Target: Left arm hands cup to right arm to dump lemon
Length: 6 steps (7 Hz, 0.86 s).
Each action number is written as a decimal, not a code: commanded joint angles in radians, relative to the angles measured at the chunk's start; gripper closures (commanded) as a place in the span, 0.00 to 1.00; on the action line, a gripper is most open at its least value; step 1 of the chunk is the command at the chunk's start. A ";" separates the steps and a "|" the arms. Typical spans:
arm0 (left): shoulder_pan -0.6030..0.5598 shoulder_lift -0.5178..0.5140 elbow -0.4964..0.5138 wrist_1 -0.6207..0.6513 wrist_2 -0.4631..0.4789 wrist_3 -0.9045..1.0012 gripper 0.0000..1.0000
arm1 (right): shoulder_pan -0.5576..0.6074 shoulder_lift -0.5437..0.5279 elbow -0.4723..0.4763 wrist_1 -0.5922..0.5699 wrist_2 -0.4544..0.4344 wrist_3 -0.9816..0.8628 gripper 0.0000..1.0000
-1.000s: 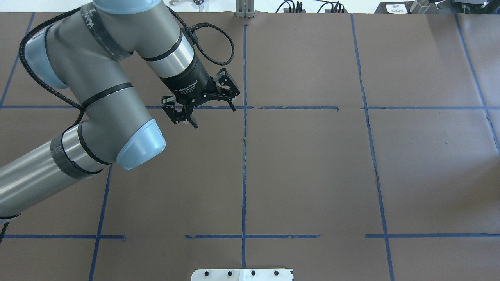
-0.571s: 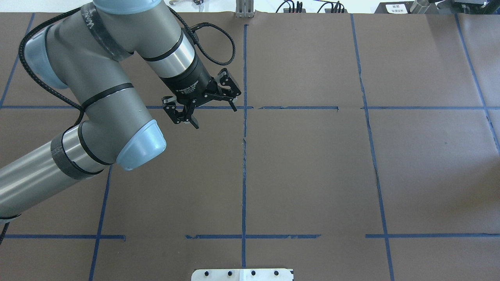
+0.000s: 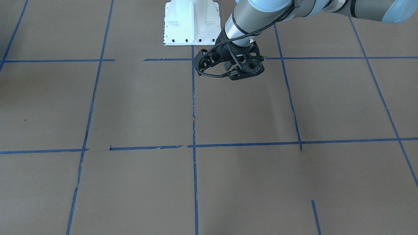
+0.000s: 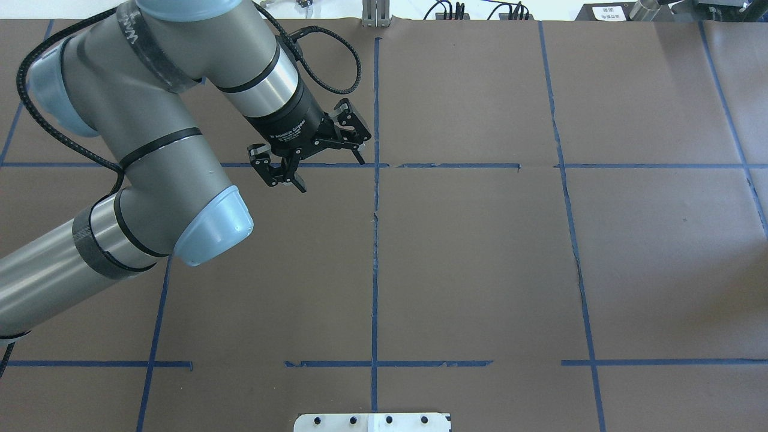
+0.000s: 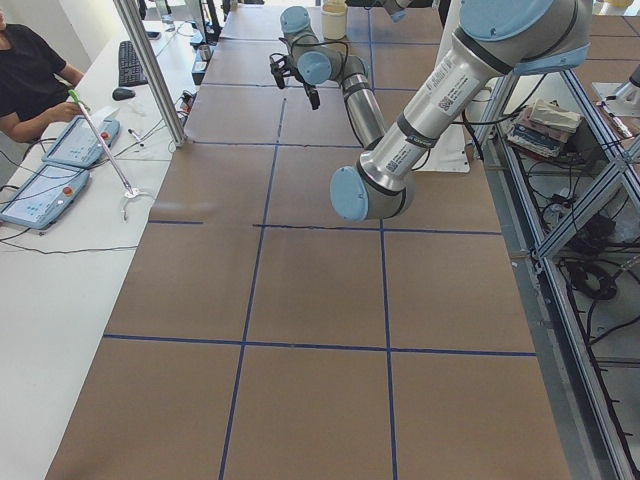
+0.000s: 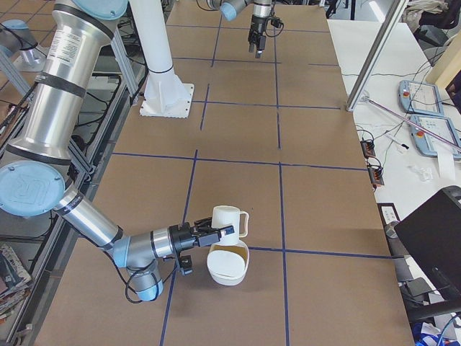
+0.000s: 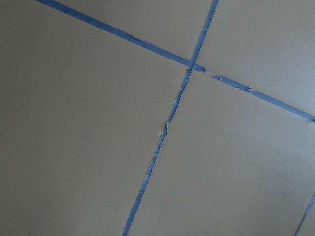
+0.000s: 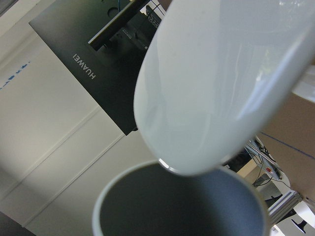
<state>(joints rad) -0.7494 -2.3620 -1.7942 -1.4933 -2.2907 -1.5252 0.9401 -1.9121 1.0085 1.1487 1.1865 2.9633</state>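
Fingers (image 4: pixel 279 176) of the left gripper (image 4: pixel 329 173) are spread and empty over the middle of the table (image 4: pixel 480 270), so the handover looks done. At the table's right end the cup (image 6: pixel 229 216) hangs at the right gripper (image 6: pixel 218 232) (pinching or not, I cannot tell) above a white bowl (image 6: pixel 227 270). No lemon in sight. Next: tip it steadily over that bowl.

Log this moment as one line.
left gripper: open, empty, over table | right gripper: at cup above bowl, grip unclear | lemon: unseen

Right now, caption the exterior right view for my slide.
The right end effector meets the cup above a white bowl; the left arm hangs far down the table.
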 commanded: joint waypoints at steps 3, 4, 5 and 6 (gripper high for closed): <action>0.001 0.006 -0.008 -0.001 0.000 -0.009 0.02 | 0.000 0.008 0.109 -0.174 0.004 -0.106 0.90; 0.001 0.004 -0.010 -0.001 -0.001 -0.009 0.02 | 0.002 0.001 0.186 -0.278 0.005 -0.181 0.90; 0.001 0.006 -0.016 0.001 -0.001 -0.010 0.02 | 0.002 -0.001 0.224 -0.341 0.005 -0.197 0.90; -0.001 0.007 -0.025 0.001 -0.001 -0.009 0.02 | 0.002 -0.001 0.286 -0.427 0.004 -0.258 0.90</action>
<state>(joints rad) -0.7489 -2.3562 -1.8100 -1.4931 -2.2915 -1.5347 0.9415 -1.9114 1.2203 0.8278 1.1914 2.7715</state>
